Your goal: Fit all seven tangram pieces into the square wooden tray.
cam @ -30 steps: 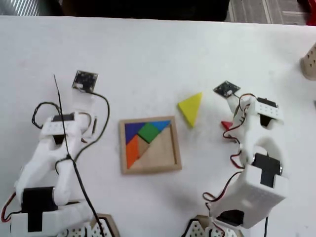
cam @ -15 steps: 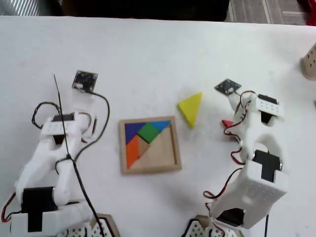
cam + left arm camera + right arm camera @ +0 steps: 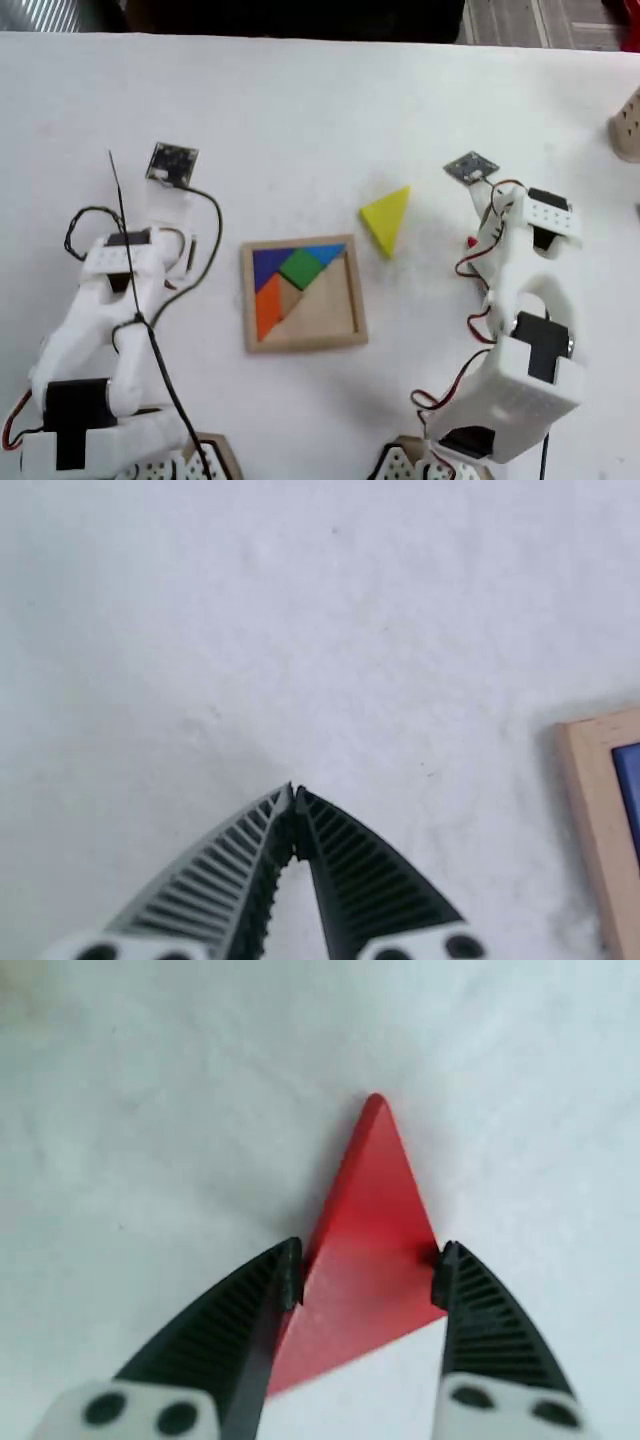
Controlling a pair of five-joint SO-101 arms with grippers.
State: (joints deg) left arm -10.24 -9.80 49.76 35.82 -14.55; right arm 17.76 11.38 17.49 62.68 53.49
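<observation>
One red triangle (image 3: 370,1240) sits clamped between fingers (image 3: 265,1305) of the right hand (image 3: 367,1260).

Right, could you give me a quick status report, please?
Left gripper shut, over bare table. Right gripper shut on red triangle. Yellow triangle loose beside tray; nothing blocking.

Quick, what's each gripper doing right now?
Left gripper: closed, holding nothing.
Right gripper: closed on the red triangle.

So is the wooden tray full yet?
Not full: tray shows bare wood beside its coloured pieces; yellow triangle lies outside, red triangle in right pincer.
</observation>
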